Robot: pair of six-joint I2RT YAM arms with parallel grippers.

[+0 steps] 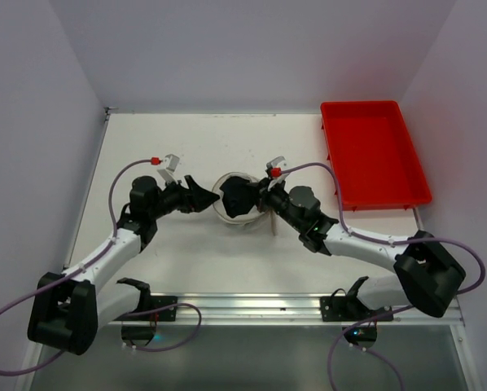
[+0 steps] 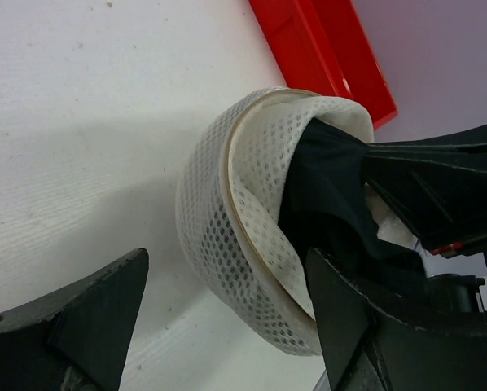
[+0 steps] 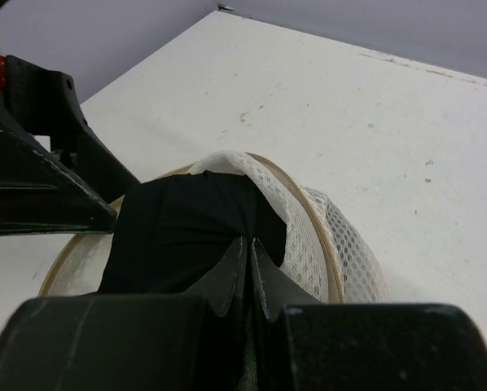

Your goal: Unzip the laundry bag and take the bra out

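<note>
Black left tool (image 1: 204,195) stands with its jaws spread wide and grips nothing, just left of the small cream-white mesh dome-shaped laundry bag (image 2: 219,220). The right tool (image 3: 245,249) is pinched tight on the black soft fabric bra (image 3: 178,228), which bulges from the bag's open wire-rimmed mouth. The bag rests near the middle of the white table (image 1: 227,261). Farther back on the right, well apart, lies a red rectangular plastic tray (image 1: 372,155).

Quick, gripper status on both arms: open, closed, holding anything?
Left gripper: open, next to the laundry bag, holding nothing.
Right gripper: closed on the bra at the bag's opening.
</note>
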